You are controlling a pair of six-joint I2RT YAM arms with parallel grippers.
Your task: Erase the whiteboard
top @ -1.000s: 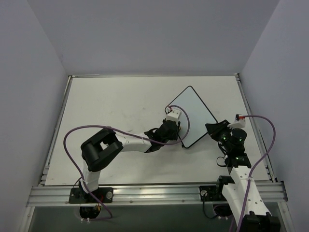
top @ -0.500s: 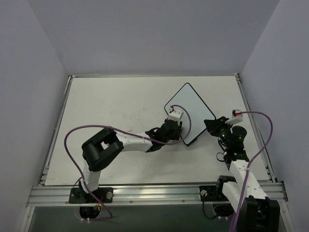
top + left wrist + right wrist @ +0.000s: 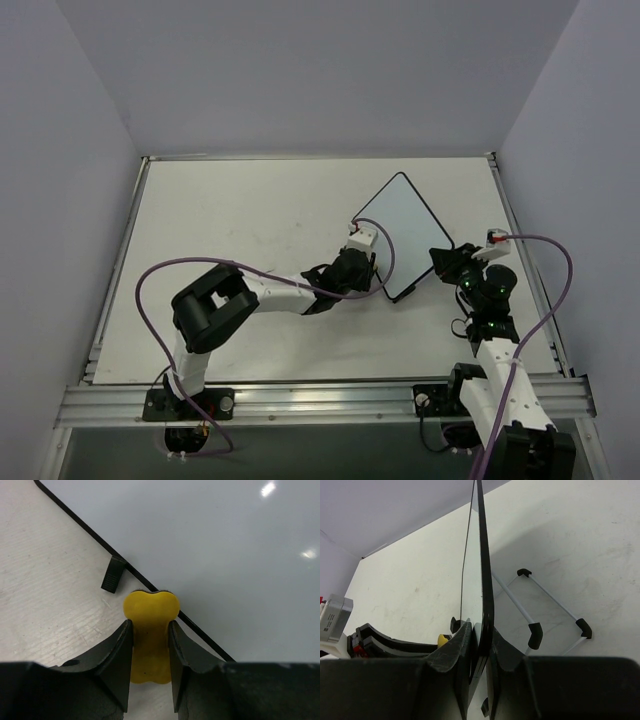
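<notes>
Right now we hold the whiteboard (image 3: 400, 235) tilted over the right half of the worktop (image 3: 240, 210), our right claw (image 3: 480, 630) clenched on its thin black frame at the near right edge. Our left claw (image 3: 150, 635) is clamped on a yellow eraser (image 3: 151, 607), whose tip touches the board's lower frame just beside a small black foot (image 3: 113, 575). Behind the board a wire stand (image 3: 552, 612) with black caps rests on the worktop, and the left arm's purple cable (image 3: 139, 290) loops over the board's face.

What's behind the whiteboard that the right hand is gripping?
A thin wire stand with black end caps, seemingly resting on the table. How it attaches is hidden by the whiteboard edge and the right hand.
</notes>
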